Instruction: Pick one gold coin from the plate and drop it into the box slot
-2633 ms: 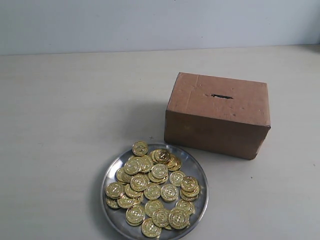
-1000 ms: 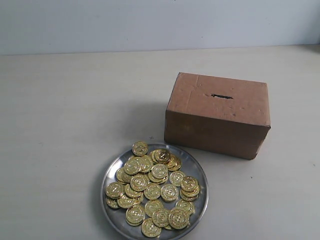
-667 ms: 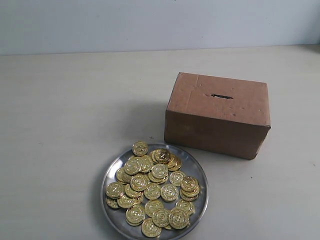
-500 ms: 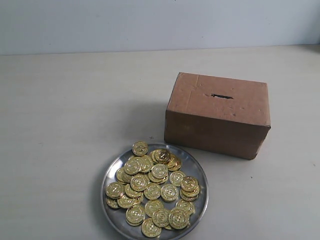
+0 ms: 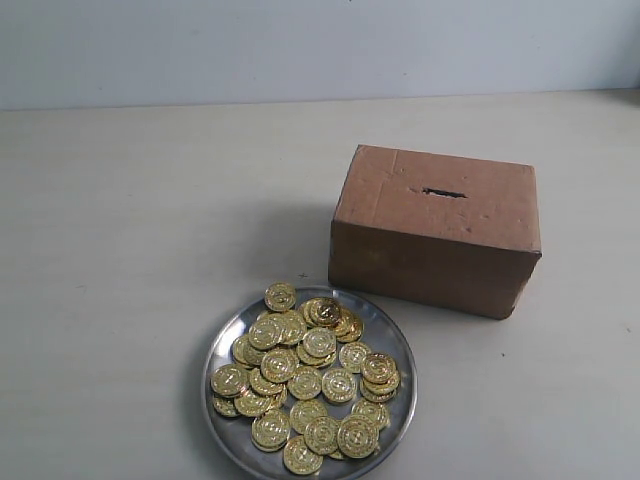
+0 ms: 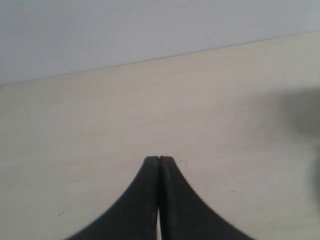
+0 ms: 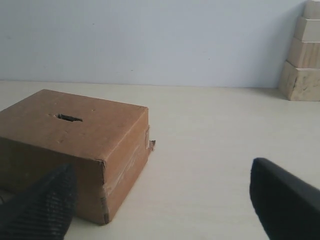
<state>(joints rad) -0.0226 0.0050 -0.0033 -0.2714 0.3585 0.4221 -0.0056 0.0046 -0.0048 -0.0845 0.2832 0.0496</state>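
- The left hand (image 6: 159,160) is clenched on nothing, its black tips pressed together above the bare pale table (image 6: 75,125).
- The round shiny silver metal plate (image 5: 402,340), heaped with gold coins (image 5: 305,372), is slightly cut off by the exterior view's lower edge. The lone coin (image 5: 280,296) at the far rim looks easiest to pinch cleanly.
- Just beyond stands the rectangular brown cardboard box (image 5: 435,245), with the short dark slot (image 5: 443,192) on top. A coin should enter edge-on, along the slit.
- The right hand (image 7: 161,172) is spread wide and empty, facing the box. Stacked pale wooden blocks (image 7: 302,55) are cropped. Neither hand appears in the exterior view.
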